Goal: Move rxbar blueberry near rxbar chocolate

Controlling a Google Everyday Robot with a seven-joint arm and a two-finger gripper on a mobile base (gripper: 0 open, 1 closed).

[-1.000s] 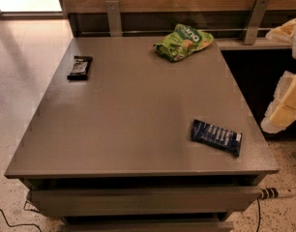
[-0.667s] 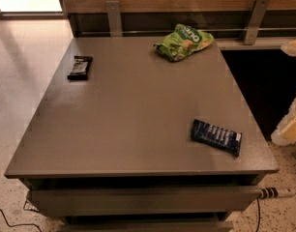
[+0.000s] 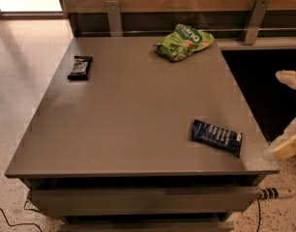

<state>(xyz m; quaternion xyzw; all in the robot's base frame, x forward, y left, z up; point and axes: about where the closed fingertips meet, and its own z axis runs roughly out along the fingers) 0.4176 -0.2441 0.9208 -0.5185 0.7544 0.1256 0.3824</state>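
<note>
The rxbar blueberry, a navy-blue wrapper with white lettering, lies flat near the table's front right corner. The rxbar chocolate, a black wrapper, lies flat near the table's far left edge, well apart from the blue bar. My gripper shows only as pale cream parts at the right edge of the view, off the table and to the right of the blue bar. It holds nothing that I can see.
A green crinkled chip bag lies at the back of the grey table. Two metal brackets stand on the wooden back wall. A dark gap lies right of the table. Drawer fronts sit below the front edge.
The pale arm parts at the right have moved down and toward the right edge of the view. The bars and the chip bag have not moved.
</note>
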